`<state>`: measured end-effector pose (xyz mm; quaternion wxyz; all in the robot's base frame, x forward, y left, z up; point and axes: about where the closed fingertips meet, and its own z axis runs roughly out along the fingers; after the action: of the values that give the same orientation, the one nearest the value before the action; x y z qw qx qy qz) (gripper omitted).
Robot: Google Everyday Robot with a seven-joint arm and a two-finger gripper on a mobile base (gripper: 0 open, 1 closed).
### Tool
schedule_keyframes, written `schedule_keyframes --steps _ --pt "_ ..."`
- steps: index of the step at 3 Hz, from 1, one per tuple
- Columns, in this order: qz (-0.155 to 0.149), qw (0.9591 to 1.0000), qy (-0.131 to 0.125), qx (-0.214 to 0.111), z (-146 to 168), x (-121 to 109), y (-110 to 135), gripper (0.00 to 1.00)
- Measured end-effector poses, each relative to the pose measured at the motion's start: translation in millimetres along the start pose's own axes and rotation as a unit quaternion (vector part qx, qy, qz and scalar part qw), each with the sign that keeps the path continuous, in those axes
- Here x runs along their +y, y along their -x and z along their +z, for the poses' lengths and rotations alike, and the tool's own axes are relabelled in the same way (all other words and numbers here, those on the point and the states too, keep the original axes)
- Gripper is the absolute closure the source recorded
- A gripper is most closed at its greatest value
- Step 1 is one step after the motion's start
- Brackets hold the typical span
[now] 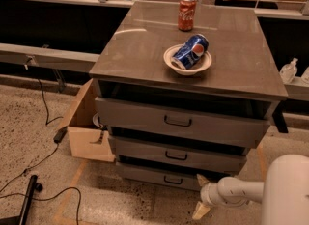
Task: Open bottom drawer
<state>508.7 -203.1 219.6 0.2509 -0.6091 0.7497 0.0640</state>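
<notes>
The grey cabinet [145, 40] has three drawers. The bottom drawer [145, 173] is the lowest one, a shallow grey front with a small dark loop handle [172, 180], and it looks shut. My gripper [202, 195] is low in front of the drawer's right end, right of the handle. It is open, with one fingertip [204, 179] near the drawer front and the other [199, 211] close to the floor. It holds nothing. My white arm [285, 192] fills the bottom right corner.
A red soda can [186, 13] and a white bowl [169, 57] holding a blue Pepsi can [189, 51] stand on the cabinet top. An open cardboard box [87, 132] sits left of the cabinet. Cables [29, 171] lie on the floor at left.
</notes>
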Motion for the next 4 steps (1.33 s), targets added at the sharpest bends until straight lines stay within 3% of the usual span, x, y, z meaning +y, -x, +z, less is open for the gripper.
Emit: schedule_keyframes --steps 2,4 --pt "-0.009 0.9998 -0.012 -0.014 27 -22 1 0.0" --pt "0.005 0.9999 -0.008 -0.012 41 -27 -4 0.5"
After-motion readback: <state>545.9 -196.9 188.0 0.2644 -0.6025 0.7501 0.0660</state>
